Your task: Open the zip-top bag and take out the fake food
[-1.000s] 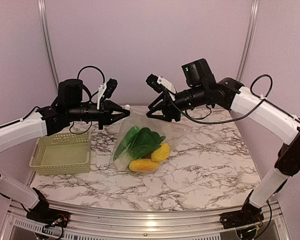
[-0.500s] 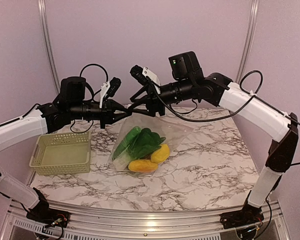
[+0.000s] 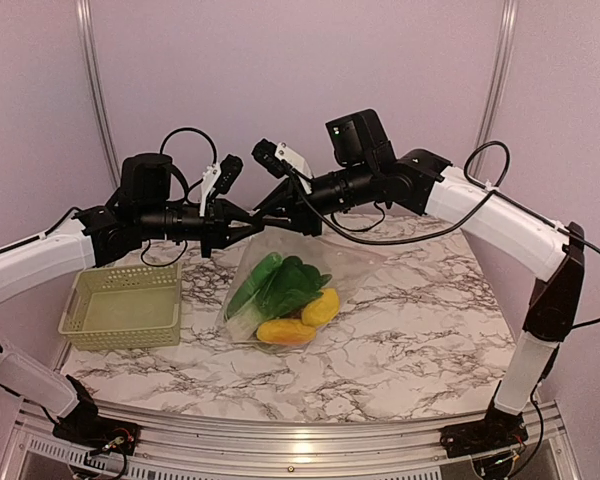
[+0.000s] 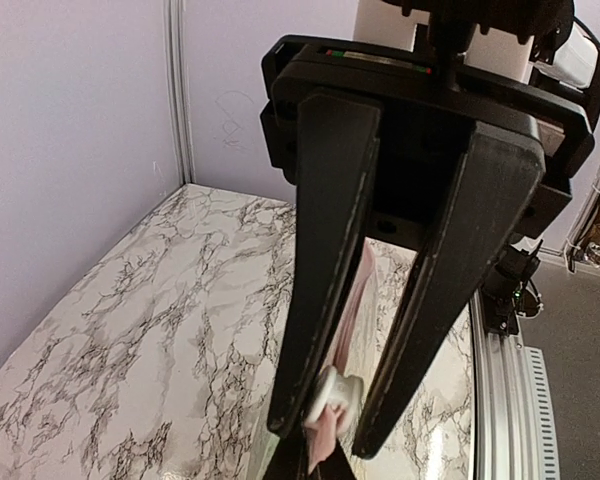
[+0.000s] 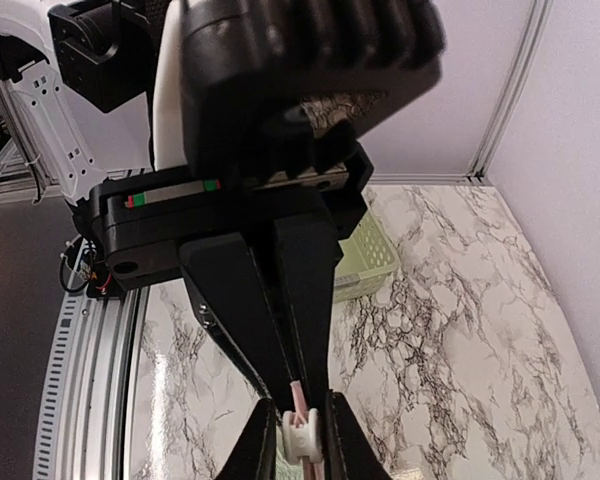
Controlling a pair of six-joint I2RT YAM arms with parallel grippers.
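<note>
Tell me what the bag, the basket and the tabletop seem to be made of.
Zip-top bag: thin clear plastic film, glossy; the fake food shows through it.
Basket: pale green moulded plastic, likely, with a lattice wall.
Tabletop: white with grey marble veining; stone or printed laminate, cannot tell.

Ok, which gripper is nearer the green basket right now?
Left. The left gripper pinches the bag by its top edge, just beyond the basket's far right corner. The right gripper meets it there from the other side, slightly farther off.
</note>
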